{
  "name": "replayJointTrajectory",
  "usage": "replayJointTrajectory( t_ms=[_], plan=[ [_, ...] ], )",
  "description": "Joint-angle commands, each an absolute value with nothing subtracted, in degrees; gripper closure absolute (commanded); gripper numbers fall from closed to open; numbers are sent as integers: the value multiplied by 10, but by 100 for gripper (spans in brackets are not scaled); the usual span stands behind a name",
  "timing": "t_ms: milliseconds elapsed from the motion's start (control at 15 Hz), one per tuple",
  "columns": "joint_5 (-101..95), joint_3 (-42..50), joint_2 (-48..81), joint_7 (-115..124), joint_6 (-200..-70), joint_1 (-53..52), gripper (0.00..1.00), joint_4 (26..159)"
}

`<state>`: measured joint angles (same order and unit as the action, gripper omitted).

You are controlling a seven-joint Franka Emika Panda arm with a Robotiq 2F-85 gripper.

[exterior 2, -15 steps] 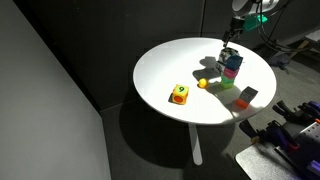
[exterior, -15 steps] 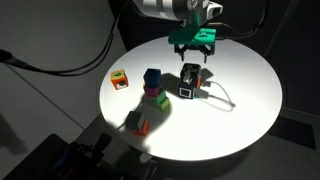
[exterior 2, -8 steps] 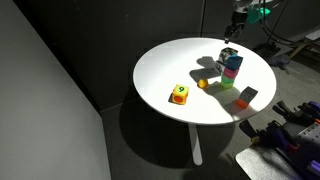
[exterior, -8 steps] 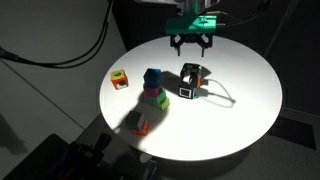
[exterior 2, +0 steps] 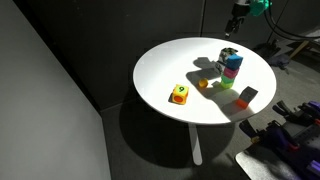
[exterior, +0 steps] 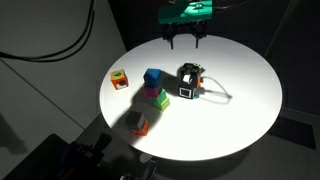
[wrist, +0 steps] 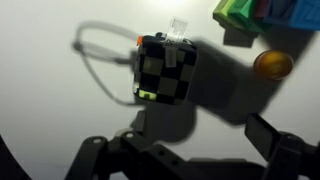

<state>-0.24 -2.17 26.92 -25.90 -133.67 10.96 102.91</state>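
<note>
**Spread pincer hangs empty over the far side of the table, black cube below it**

Nearest the camera in an exterior view, a small reddish block (exterior: 138,124) lies under a dark grey one close to the near edge of the round white table (exterior: 250,105). Farther in, left of centre, is the block stack (exterior: 153,86), with a blue block on top and pink and green beneath. A yellow-and-orange block (exterior: 119,79) sits by itself to the left of the stack, well apart from it.

Just right of the stack, about mid-table, lies the black cube (exterior: 190,80), the thing closest to the gripper. It rests on the tabletop with nothing gripping it. A thin cord (exterior: 222,95) loops out from it across the white surface. In the wrist view the cube (wrist: 165,68) shows a checkered face with a small clear tab on its top edge, and the cord (wrist: 98,58) curls off to its left. An orange ball (wrist: 272,65) lies to its right, near the stack's green block (wrist: 240,12).

Farthest back, the gripper (exterior: 185,42) hangs in the air above the far part of the table, beyond the cube and clear of it. Its two fingers (exterior: 172,43) are spread wide with nothing between them. The wrist view shows the same: both dark fingers (wrist: 283,152) sit at the lower edge of the picture, far apart.
</note>
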Motion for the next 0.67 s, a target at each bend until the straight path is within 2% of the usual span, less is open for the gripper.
replayJointTrajectory(
  t_ms=[0, 600],
  plan=[
    [8, -35, 218, -308, -1321, 112, 0, 1080],
    [30, -41, 155, -381, -1311, 98, 0, 1165]
  ],
)
